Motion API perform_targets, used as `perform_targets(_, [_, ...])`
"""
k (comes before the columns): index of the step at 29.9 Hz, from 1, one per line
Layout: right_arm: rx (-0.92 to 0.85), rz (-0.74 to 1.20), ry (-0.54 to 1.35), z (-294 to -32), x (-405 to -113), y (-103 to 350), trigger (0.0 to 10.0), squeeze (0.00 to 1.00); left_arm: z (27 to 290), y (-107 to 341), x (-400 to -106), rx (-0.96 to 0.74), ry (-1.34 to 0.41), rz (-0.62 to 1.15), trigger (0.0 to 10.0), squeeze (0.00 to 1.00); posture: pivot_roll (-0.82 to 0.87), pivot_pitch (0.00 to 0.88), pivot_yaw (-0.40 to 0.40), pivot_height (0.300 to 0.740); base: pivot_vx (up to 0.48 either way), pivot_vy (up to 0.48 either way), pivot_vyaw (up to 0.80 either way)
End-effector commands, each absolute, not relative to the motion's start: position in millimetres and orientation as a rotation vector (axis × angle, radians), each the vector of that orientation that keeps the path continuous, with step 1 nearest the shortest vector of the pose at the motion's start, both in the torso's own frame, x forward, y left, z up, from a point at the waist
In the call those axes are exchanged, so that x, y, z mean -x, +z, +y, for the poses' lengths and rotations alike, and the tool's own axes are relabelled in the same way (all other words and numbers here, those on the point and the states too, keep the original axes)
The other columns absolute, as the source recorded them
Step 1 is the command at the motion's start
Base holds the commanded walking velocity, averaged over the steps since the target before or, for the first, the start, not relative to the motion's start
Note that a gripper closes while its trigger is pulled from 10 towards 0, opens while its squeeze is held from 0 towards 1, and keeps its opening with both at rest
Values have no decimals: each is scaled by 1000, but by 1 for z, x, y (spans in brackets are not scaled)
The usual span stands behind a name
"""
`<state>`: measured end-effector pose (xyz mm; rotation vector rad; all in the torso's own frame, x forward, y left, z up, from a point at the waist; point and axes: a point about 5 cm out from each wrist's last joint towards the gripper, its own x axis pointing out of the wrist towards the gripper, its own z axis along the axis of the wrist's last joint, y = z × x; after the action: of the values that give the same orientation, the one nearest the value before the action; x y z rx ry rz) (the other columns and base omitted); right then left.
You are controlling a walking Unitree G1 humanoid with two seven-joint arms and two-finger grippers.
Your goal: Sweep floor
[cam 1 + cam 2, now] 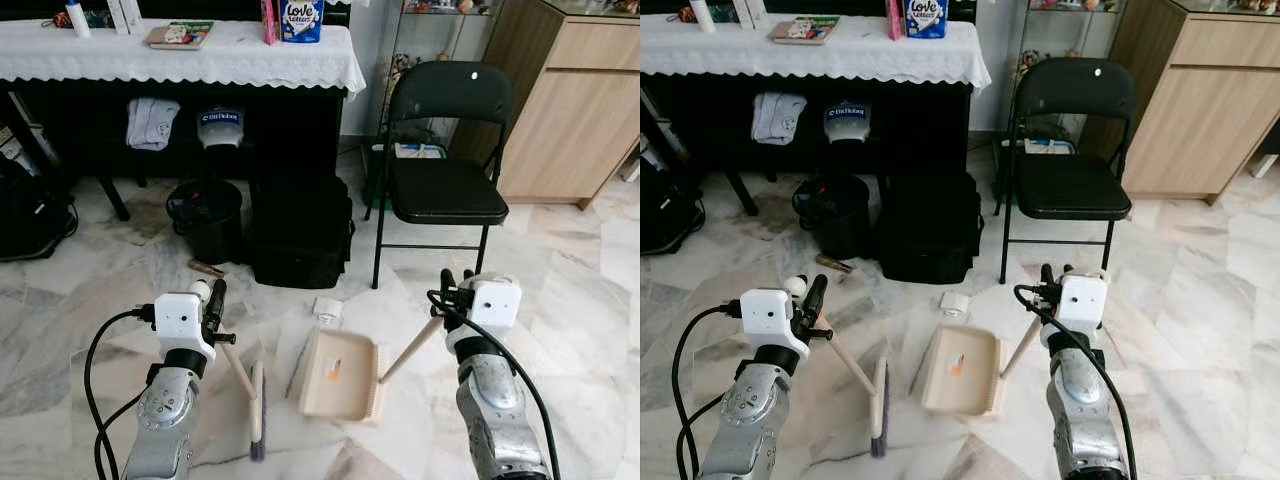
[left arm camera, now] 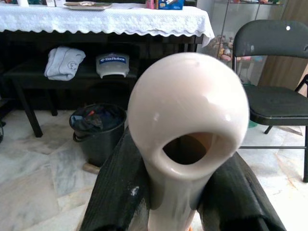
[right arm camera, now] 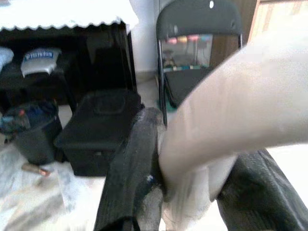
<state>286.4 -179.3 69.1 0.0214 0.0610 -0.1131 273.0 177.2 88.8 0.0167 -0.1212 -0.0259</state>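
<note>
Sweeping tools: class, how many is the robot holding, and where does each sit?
2. The brush is held by the left gripper, bristles on the floor left of the dustpan. The dustpan lies flat ahead, its handle in the right gripper.

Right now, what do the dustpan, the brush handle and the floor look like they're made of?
The dustpan looks like cream moulded plastic with a matte finish and a comb-edged rim. The brush handle, gripped in the left claw, looks like glossy cream plastic; highlights glint on its rounded hanging loop. The floor seems to be polished marble or marble-look tile: grey veining, sheen and faint tile joints.
</note>
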Motion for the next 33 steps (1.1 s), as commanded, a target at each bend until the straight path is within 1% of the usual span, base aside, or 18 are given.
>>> perform_targets(1, [-31, 67, -150, -186, -288, 69, 10000, 0, 176, 94, -276, -25, -36, -149, 10000, 0, 6, 0, -14, 740, 0, 0, 0])
perform_targets(13, [-20, 68, -138, -184, -290, 69, 10000, 0, 178, 94, -276, -30, -21, -150, 10000, 0, 6, 0, -16, 740, 0, 0, 0])
perform_targets(18, [38, 52, -108, -183, -290, 72, 10000, 0, 179, 94, -277, -31, -16, -149, 10000, 0, 6, 0, -17, 740, 0, 0, 0])
perform_targets(23, [72, 43, -84, -179, -290, 73, 10000, 0, 179, 94, -277, -32, -12, -149, 10000, 0, 3, 0, -16, 740, 0, 0, 800])
perform_targets(24, [51, 41, -89, -178, -290, 73, 10000, 0, 179, 94, -277, -32, -11, -149, 10000, 0, 5, 0, -18, 740, 0, 0, 0])
perform_targets(33, [58, 49, -96, -180, -290, 73, 10000, 0, 180, 94, -277, -32, -6, -151, 10000, 0, 2, 0, -19, 740, 0, 0, 0])
